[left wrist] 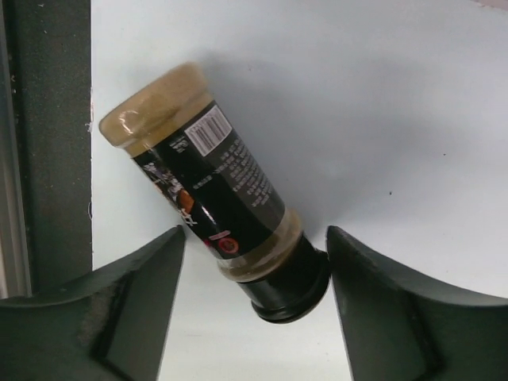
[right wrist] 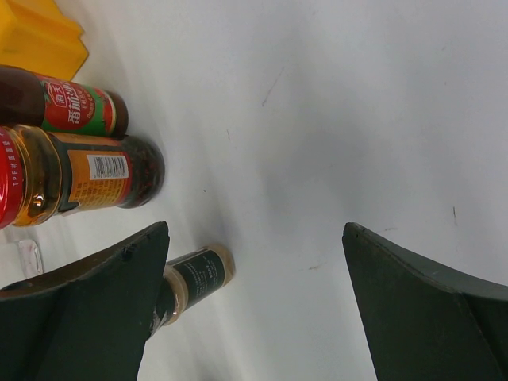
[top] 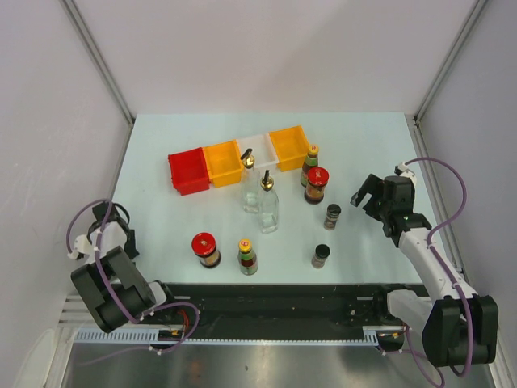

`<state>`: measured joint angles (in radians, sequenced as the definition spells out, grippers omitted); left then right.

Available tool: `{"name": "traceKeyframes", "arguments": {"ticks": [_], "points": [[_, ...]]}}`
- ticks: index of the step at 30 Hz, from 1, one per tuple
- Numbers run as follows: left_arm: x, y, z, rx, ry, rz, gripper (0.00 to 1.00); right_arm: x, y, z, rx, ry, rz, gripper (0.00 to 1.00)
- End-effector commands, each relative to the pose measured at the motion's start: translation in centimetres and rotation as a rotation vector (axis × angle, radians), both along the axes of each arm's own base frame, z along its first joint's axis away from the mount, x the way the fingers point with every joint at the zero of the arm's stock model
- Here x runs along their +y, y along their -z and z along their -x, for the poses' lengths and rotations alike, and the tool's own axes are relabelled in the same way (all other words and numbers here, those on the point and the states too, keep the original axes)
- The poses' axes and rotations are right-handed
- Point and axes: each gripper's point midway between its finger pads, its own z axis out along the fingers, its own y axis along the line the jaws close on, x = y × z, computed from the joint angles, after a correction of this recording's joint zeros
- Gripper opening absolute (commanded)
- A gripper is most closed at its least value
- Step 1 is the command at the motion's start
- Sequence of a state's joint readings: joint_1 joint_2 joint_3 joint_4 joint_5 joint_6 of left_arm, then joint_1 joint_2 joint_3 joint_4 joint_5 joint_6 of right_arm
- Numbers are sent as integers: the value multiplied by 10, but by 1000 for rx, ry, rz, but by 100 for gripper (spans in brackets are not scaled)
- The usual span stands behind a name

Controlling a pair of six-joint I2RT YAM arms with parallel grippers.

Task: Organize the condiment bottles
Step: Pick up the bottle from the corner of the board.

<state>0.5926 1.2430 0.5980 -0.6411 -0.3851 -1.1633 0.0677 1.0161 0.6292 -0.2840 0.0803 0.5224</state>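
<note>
Left claw [left wrist: 254, 232] straddles a black-capped shaker [left wrist: 214, 190] at its cap end, beside the dark rail [left wrist: 48, 159]. I cannot tell whether the fingers pinch it. Taking the narrow cap probably gives a surer lift. Right claw [right wrist: 255, 230] gapes wide, empty.
</note>
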Motion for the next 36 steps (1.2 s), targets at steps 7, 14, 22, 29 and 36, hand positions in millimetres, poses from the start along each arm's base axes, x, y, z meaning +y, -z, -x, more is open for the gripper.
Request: {"name": "traceKeyframes", "arguments": {"ticks": [7, 14, 22, 29, 36], "points": [[-9, 4, -14, -81, 11, 62, 62, -2, -19, -9, -48, 2, 10, 96], [-14, -6, -32, -155, 83, 91, 33, -4, -17, -8, -41, 11, 11, 97], [-25, -17, -53, -280, 193, 113, 10, -5, -18, -7, -41, 21, 16, 96], [-60, -60, -99, -651, 380, 169, 11, -9, -21, -3, -43, 32, 33, 96], [-83, -95, -123, -827, 506, 252, 0, -11, -23, 0, -46, 39, 38, 96]]}}
